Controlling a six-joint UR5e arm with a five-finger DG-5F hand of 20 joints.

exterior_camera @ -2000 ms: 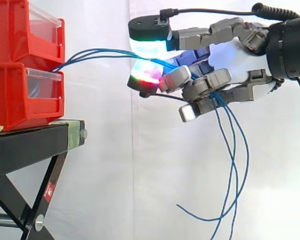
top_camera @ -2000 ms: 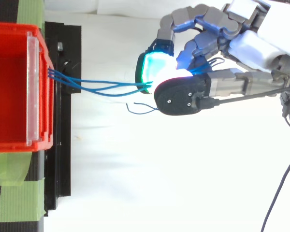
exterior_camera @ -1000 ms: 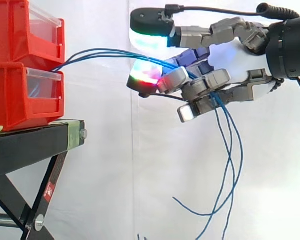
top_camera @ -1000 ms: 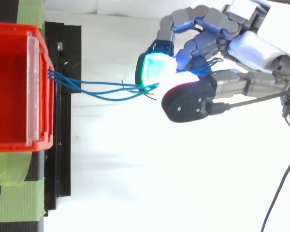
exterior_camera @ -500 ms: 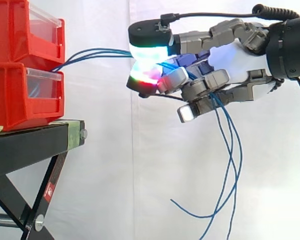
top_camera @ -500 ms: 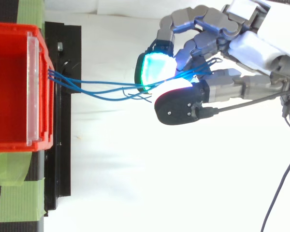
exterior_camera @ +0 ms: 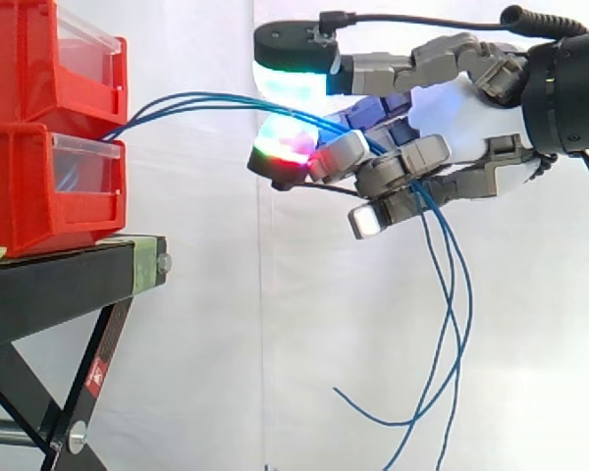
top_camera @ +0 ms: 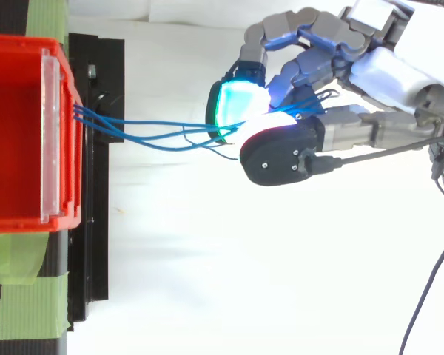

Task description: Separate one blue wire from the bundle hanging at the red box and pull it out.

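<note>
Side view shows our hand (exterior_camera: 452, 110) in the upper right, fingers curled round the blue wires (exterior_camera: 216, 98) running from the red bins (exterior_camera: 29, 186) at the left, so we think we are picking one out and must next pull it away.

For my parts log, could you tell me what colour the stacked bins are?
Red; the bins show best in the side view.

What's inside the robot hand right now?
Blue wires from the red bins run through the robot hand and hang below it. Its curled fingers cover how each wire is held.
</note>
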